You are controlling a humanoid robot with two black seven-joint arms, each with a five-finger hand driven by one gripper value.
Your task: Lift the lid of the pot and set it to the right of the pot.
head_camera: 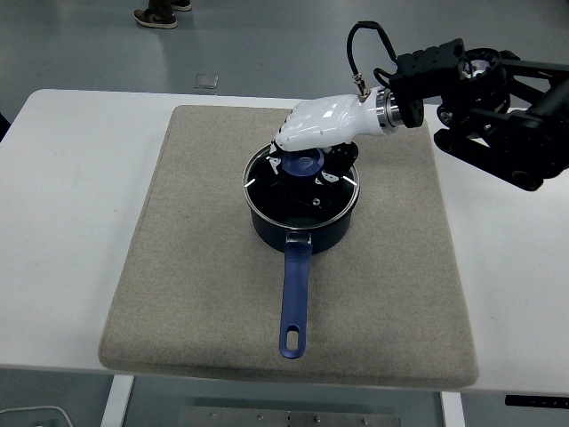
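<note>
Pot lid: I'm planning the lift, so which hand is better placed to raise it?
Right. The right hand is over the pot lid, fingers around its blue knob. No left arm is in view.

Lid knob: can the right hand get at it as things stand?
Probably yes. The right hand is right over the pot, its fingers curled down around the blue knob of the glass lid, with nothing between them. Whether the grip is firm is hard to tell.
</note>
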